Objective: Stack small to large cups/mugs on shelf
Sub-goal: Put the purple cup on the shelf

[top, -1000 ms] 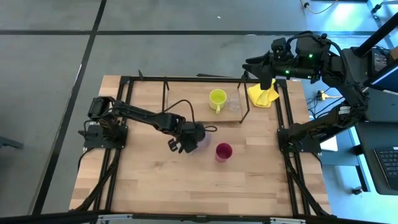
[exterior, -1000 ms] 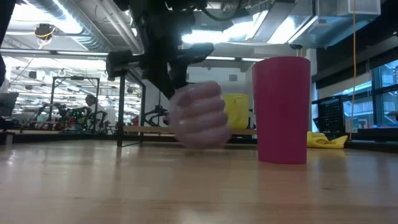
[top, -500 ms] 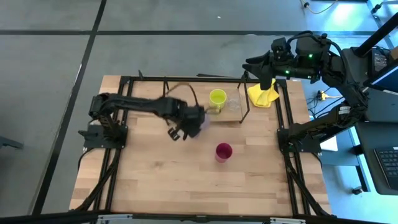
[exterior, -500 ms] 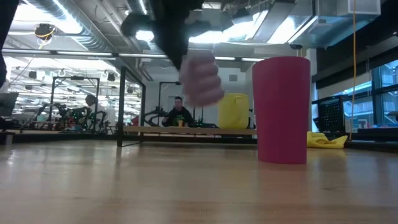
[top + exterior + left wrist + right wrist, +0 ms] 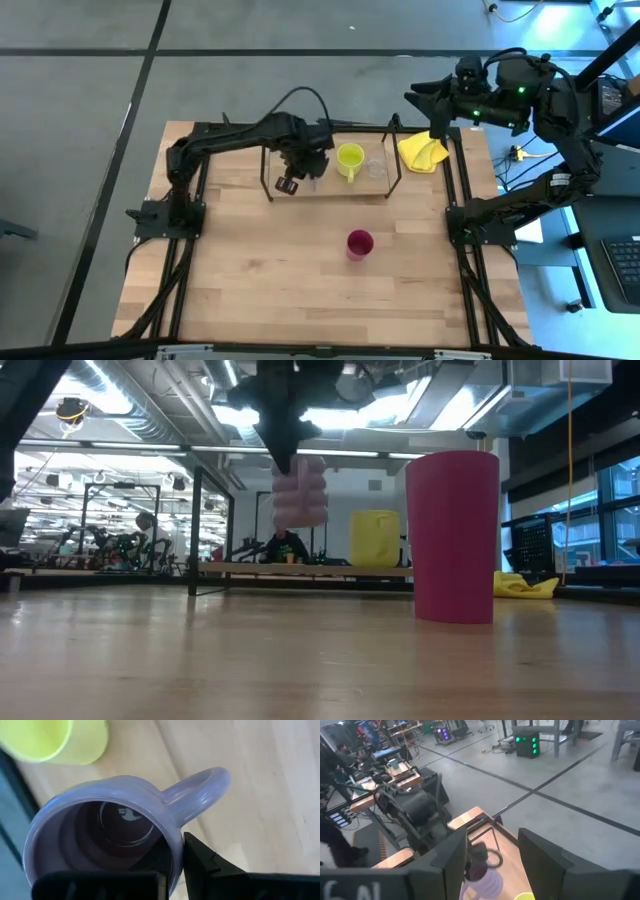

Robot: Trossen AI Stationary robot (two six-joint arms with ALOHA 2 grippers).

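My left gripper (image 5: 300,172) is shut on the pale lilac mug (image 5: 300,492), held in the air over the left part of the shelf (image 5: 331,187). The yellow-green mug (image 5: 349,158) and the tiny clear glass (image 5: 376,166) stand on the shelf board to the mug's right. The dark red cup (image 5: 359,243) stands upright on the table's middle, and it is large in the low view (image 5: 452,538). My right gripper (image 5: 436,108) is open and empty, raised above the table's far right corner. My left gripper holds the lilac mug by its rim wall (image 5: 176,851), right beside the handle (image 5: 200,790). One finger (image 5: 150,870) is inside the mug and one (image 5: 207,867) outside. The fingers come from above, pointing down. The mug hangs below them, about upright, clear of the shelf board.
A yellow cloth (image 5: 423,152) lies at the far right, just right of the shelf. The black table frame (image 5: 196,250) runs along both sides. Bare wood lies all around the red cup.
My left gripper has carried the lilac mug from beside the red cup toward the table's far edge and upward, and now holds it over the shelf's left part. The red cup has stayed put. My right arm has shifted slightly toward the right edge.
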